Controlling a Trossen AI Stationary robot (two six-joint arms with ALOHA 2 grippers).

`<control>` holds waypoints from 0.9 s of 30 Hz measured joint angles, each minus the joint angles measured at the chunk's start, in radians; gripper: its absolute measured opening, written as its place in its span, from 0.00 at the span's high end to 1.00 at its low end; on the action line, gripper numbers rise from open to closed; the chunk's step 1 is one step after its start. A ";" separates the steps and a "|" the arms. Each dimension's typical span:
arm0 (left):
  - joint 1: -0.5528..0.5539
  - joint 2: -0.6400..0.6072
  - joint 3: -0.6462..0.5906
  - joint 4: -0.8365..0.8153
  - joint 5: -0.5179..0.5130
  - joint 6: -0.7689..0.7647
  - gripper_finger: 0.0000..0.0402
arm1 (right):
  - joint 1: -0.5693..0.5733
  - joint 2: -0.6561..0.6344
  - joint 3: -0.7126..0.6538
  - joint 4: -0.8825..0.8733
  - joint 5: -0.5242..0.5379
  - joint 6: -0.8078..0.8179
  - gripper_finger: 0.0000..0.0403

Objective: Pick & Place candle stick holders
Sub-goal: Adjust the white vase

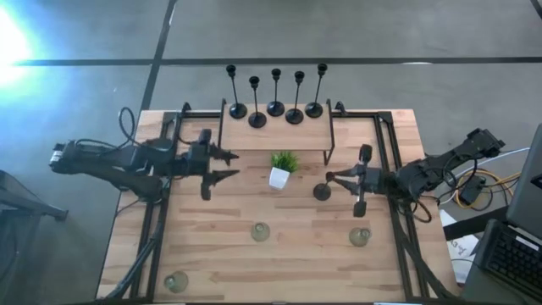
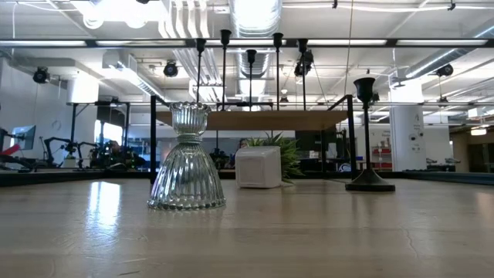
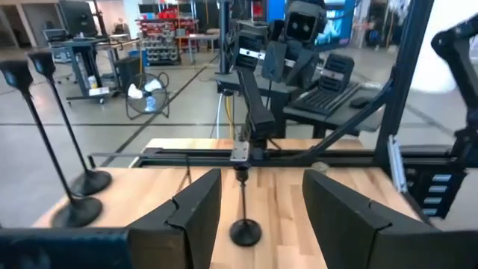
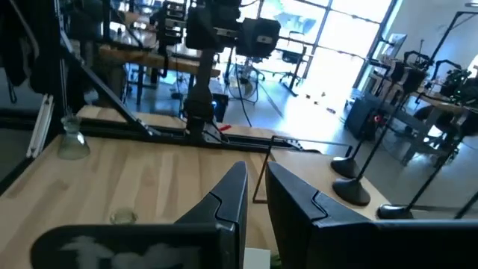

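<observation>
On the table, overhead view:
Shelf (image 1: 275,133): raised wooden board at upper centre, on black legs.
Five sticks (image 1: 276,108): slim black holders in a row on the shelf, upright, bases side by side.
Sixth stick (image 1: 323,191): black holder on the tabletop, right of centre, below the shelf's right end; upright in the low view (image 2: 368,182).
Right gripper (image 1: 334,180): right of centre, fingers pointing toward frame left, nearly together above the sixth stick; its wrist view shows no stem in the narrow gap between the fingers (image 4: 237,196).
Left gripper (image 1: 230,165): left of centre, fingers spread and holding nothing, pointing at the plant from some way to its left.
Plant (image 1: 283,169): small green one in a white pot, centre, between the two grippers.
Glass holders: one at lower centre (image 1: 260,231), one at lower right (image 1: 360,237), one near the lower left corner (image 1: 176,281), well apart from each other.
Low view: a ribbed glass holder (image 2: 187,164) stands upright in the left foreground.
</observation>
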 joint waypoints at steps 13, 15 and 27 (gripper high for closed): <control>-0.010 -0.105 -0.387 0.344 0.005 -0.062 0.52 | 0.000 0.354 0.258 -0.327 0.000 0.295 0.66; -0.010 -0.122 -0.404 0.350 0.005 -0.063 0.52 | 0.000 0.412 0.285 -0.349 0.000 0.313 0.61; -0.010 -0.200 -0.408 0.341 0.012 -0.020 0.52 | -0.076 0.694 0.389 -0.418 0.000 0.460 0.44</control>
